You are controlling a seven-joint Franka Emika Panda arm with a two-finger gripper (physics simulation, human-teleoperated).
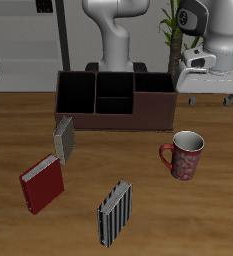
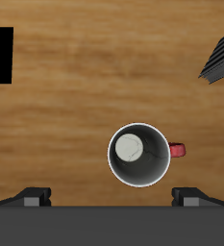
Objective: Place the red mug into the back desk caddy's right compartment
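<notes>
The red mug (image 1: pixel 184 154) stands upright on the table (image 1: pixel 218 210), nearer the front edge than the back desk caddy (image 1: pixel 115 99) and clear of it. Its right compartment (image 1: pixel 76 92) looks empty, though shadowed. Three books lie apart: grey (image 1: pixel 64 138), red (image 1: pixel 41 184), striped (image 1: pixel 115 212). The gripper (image 2: pixel 112 199) hangs above the mug with fingers (image 2: pixel 33 198) spread, holding nothing.

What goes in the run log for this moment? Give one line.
phase: approach | gripper: open, above red mug | red mug: upright on table, ungrasped | back desk caddy: right compartment empty
</notes>
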